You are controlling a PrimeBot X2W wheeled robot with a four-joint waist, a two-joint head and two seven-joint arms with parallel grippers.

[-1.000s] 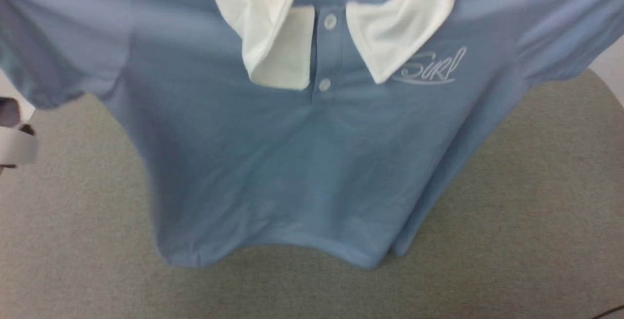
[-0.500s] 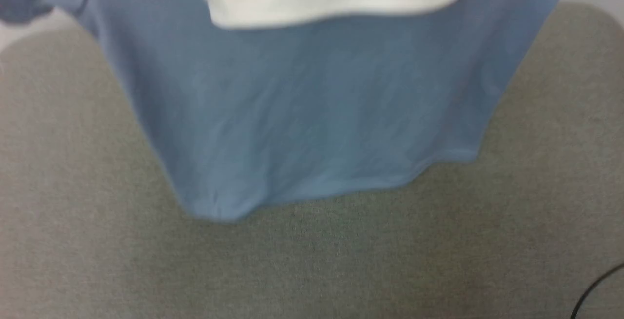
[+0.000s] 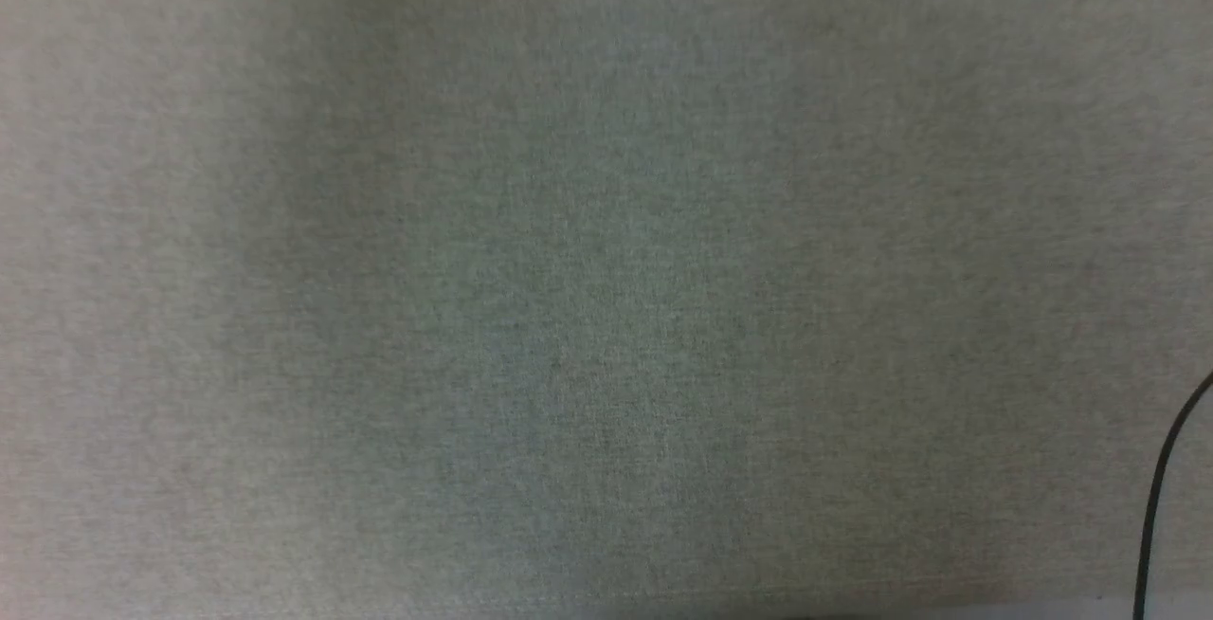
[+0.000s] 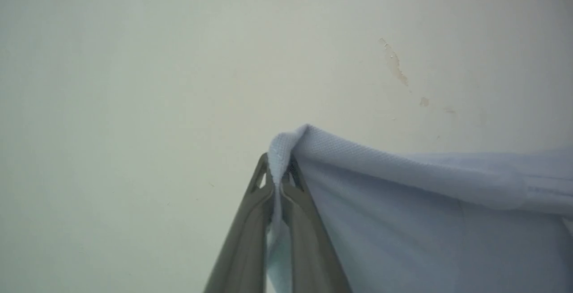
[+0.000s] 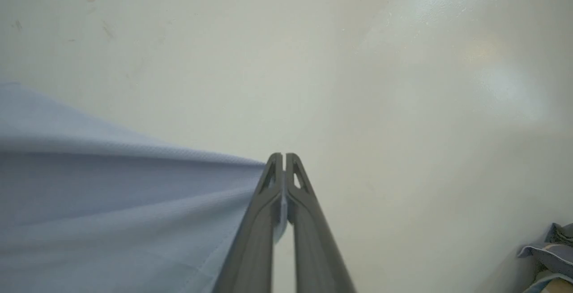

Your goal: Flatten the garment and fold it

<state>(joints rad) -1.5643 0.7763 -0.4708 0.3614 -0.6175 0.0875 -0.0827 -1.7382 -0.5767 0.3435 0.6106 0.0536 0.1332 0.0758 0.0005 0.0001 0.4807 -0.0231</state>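
Grey-green felted surface [image 3: 606,279], head view. The garment [image 4: 425,221], light blue, was stretched taut between the two arms against a pale stained background. Left gripper [image 4: 278,167]: jaws closed on a bunched fold of its fabric. Right gripper [image 5: 284,158]: jaws pinched tight on its edge. Black cable [image 3: 1161,487], lower right.

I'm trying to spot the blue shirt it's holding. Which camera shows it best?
The left wrist view: the shirt is sharp there, a corner pinched between the left fingers. The right wrist view shows a blurrier stretch held by the right fingers. The head view catches at most a pale sliver up top.
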